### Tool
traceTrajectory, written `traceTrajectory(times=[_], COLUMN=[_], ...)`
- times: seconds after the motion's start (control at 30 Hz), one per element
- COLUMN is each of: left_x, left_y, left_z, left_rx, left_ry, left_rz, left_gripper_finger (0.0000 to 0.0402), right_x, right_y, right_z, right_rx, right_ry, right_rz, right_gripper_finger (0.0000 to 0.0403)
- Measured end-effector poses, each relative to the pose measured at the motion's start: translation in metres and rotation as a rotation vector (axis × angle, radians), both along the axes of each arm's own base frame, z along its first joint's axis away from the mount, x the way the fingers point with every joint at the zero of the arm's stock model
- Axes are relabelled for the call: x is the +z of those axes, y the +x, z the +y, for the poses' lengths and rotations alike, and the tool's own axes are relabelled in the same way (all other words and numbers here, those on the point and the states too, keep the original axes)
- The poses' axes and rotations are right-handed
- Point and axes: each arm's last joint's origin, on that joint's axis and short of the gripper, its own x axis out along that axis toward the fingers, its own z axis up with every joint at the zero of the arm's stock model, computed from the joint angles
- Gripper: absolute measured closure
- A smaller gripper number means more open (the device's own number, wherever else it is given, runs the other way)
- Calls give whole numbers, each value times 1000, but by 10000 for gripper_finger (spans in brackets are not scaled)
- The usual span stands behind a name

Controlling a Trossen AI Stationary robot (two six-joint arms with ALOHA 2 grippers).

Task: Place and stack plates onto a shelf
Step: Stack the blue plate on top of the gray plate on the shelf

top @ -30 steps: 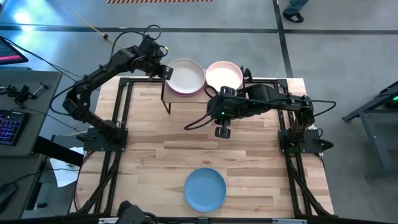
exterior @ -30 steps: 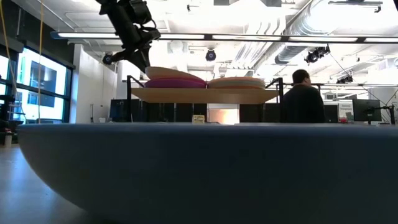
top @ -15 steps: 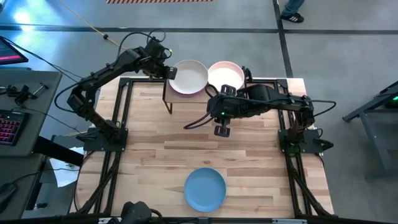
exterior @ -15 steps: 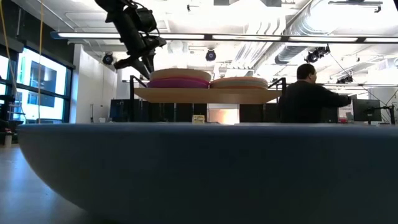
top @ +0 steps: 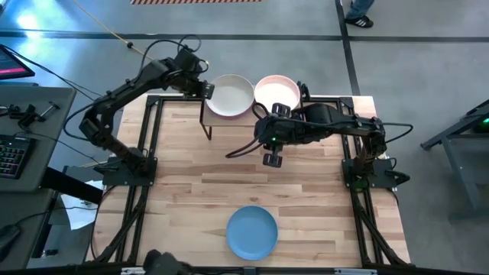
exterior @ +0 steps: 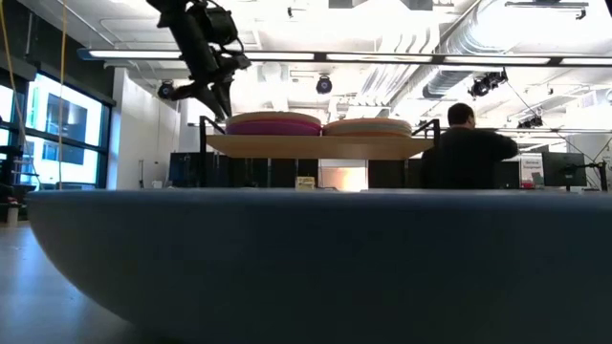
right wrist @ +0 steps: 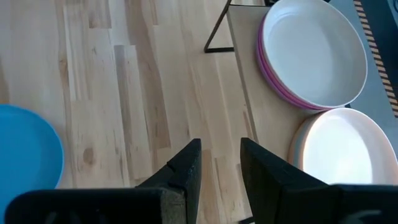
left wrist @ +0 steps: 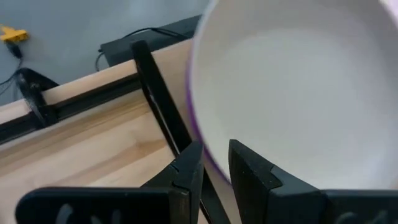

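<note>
A small wood-topped shelf at the table's far edge carries two stacks of plates. The left stack has a pale plate on top of magenta and purple ones. The right stack is topped by a pale pink plate. My left gripper is at the left stack's left edge, shut on the top plate. A blue plate lies flat near the table's near edge. My right gripper hangs open over the table's middle, in front of the shelf, and touches nothing. My left gripper pinches the top pale plate by its rim at the plate's left edge, one finger over the inside of the rim and the other outside it. It comes from the table's left, slanting down. The plate lies flat on the left stack.
Black frame bars run along the table's left and right sides by the arm bases. Bare wood stretches between the shelf and the blue plate. A person sits in the room beyond the table.
My left gripper has lowered the pale plate, held tilted with its left edge up a second ago, flat onto the left stack. The right arm has kept still.
</note>
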Motion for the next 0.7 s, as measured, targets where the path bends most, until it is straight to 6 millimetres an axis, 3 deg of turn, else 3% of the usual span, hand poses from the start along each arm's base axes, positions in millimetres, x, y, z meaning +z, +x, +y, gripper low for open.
traceTrajectory(times=[0.13, 0.33, 0.7], left_x=[14, 31, 45], left_y=[-8, -15, -19], left_z=[-16, -57, -135], left_rx=[-66, -168, -332], left_ry=[1, 5, -5], left_rz=[-17, 24, 119], left_gripper_finger=[337, 337, 337], right_x=[-1, -8, -59], right_y=[-1, -1, 40], right_z=[1, 6, 29], right_rx=[-14, -47, 89], right_ry=[45, 156, 340], right_rz=[9, 60, 252], right_gripper_finger=[311, 311, 311])
